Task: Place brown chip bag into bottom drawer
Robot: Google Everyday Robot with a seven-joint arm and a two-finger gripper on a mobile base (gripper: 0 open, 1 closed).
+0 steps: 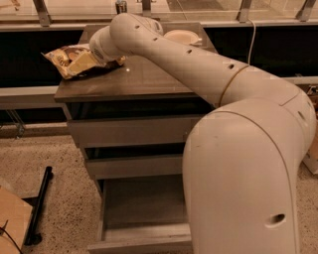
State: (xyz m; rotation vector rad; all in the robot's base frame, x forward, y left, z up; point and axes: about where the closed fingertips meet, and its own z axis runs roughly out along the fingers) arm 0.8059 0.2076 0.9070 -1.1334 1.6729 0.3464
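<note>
While bottom drawer [141,206] stands open, brown chip bag [59,55] lies lengthwise left-right, hand [83,60] at right end; grip cannot tell.

High view along arm [198,64], tool [83,58] upper left

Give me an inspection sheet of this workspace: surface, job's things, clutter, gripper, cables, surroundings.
Surface: cabinet top, dark and flat, carrying the bag and a bowl.
Job's things: brown chip bag lies at the top's left side, its end past the edge; bottom drawer is pulled open below.
Clutter: white bowl at the top's back right; dark can on the top's back edge.
Gripper: gripper is at the bag, mostly hidden behind the wrist.
Cables: white cable hangs behind the cabinet on the right.
Surroundings: speckled floor; black bar and cardboard lie on it at left.
</note>
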